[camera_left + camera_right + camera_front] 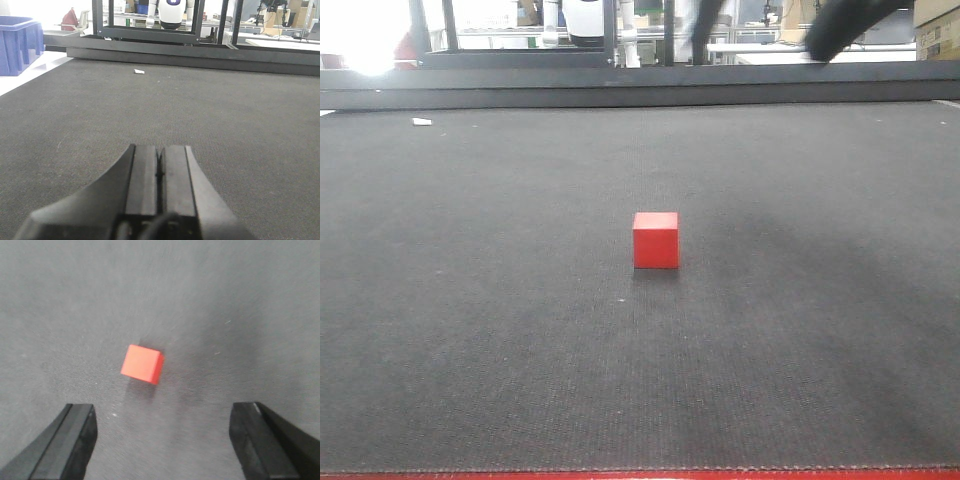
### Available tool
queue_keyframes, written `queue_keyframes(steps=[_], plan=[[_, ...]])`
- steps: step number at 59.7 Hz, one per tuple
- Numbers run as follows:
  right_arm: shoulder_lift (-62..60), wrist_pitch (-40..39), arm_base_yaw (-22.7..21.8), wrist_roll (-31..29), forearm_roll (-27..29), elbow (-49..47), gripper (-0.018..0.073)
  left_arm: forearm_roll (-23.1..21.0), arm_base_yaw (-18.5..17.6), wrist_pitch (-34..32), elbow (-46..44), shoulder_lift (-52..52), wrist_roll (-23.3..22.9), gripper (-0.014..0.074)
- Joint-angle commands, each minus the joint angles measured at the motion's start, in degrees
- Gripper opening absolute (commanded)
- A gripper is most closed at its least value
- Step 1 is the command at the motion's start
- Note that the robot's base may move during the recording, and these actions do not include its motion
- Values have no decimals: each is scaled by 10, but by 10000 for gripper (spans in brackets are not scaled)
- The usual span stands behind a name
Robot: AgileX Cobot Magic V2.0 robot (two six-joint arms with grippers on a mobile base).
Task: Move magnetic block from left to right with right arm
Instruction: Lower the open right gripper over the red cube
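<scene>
Status: block (655, 240) sits alone on the dark surface (470, 350), about mid-width in the front view, flat on one face, nothing touching it.

On the right wrist camera it lies ahead of the right pincer (161, 415), a little left of the centreline. It is turned so its edges run skew to the fingers (75, 435). Right pincer is spread wide and holds nothing, with both fingers well apart from the block. In the front view the right arm (840, 28) is only a dark blur at top right.

Left pincer (160, 152) is clenched, fingers pressed together, empty, raised over bare surface. The block isn't in its view.

My read: approach step, pre-grasp. Block not yet picked up or carried right.

Next move needs:
- nudge the right pincer left to centre on the block
- rotate the wrist so the fingers square up with two opposite faces
- descend until the fingers straddle it, then clench

Gripping across the corners would likely twist it out.

White scrap (422, 121) lies far back on the left, well apart from the block.
</scene>
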Motion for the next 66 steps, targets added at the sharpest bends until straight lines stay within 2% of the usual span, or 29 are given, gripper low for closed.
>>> queue_keyframes(steps=[1, 20, 52, 56, 60, 66], plan=[[38, 2, 20, 43, -31, -60, 634, 0, 1, -52, 5, -8, -2, -116], [187, 50, 39, 104, -48, -166, 634, 0, 1, -52, 5, -8, -2, -116], [283, 47, 37, 107, -65, -196, 630, 0, 1, -52, 5, -8, -2, -116], [284, 41, 37, 107, -65, -196, 604, 0, 1, -52, 5, -8, -2, -116], [284, 34, 37, 107, -65, -196, 539, 0, 1, -52, 5, -8, -2, -116], [284, 31, 37, 107, -65, -196, 381, 0, 1, -52, 5, -8, -2, -116]])
